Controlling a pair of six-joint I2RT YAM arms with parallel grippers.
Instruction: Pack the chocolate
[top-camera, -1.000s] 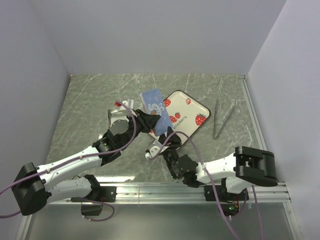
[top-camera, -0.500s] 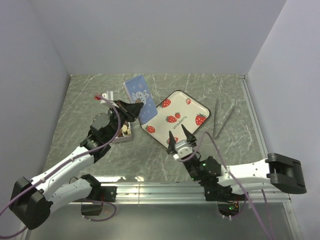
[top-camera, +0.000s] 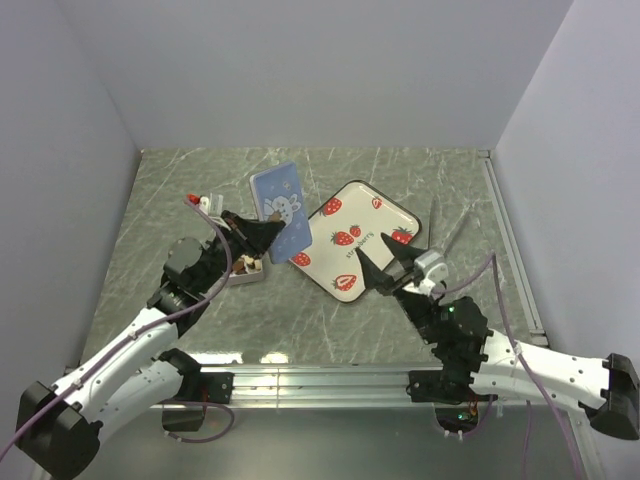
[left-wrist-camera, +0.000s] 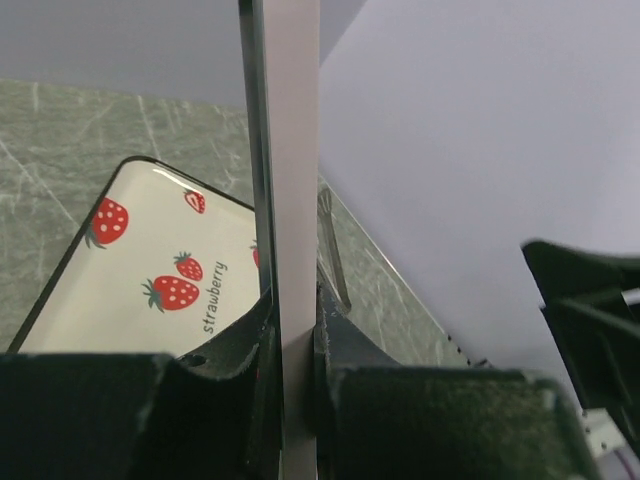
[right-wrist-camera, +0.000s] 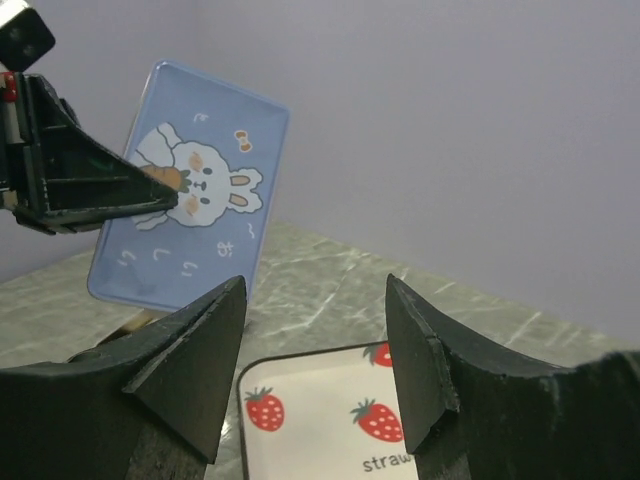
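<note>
The chocolate (top-camera: 247, 264) shows as small brown and cream pieces in a little open tin (top-camera: 250, 274) left of the tray. My left gripper (top-camera: 266, 233) is high above the table, shut on a blue lid with a bunny print (top-camera: 282, 211). The lid stands nearly upright. In the left wrist view the lid (left-wrist-camera: 291, 180) is edge-on, pinched between my left gripper (left-wrist-camera: 290, 322). My right gripper (top-camera: 384, 268) hovers open and holds nothing at the near right corner of the strawberry tray (top-camera: 368, 215). From the right wrist, the lid (right-wrist-camera: 190, 215) rises past my right gripper (right-wrist-camera: 315, 345).
The cream strawberry-print tray (right-wrist-camera: 330, 425) lies flat mid-table with nothing on it. Metal tongs (top-camera: 446, 232) lie to its right, near the right wall. Walls close in the table on the left, back and right. A rail (top-camera: 330, 380) runs along the near edge.
My left gripper carried the blue lid left, off the tray and over the little tin. My right arm swung from the tray's near edge to the right, and its jaws opened wider.
</note>
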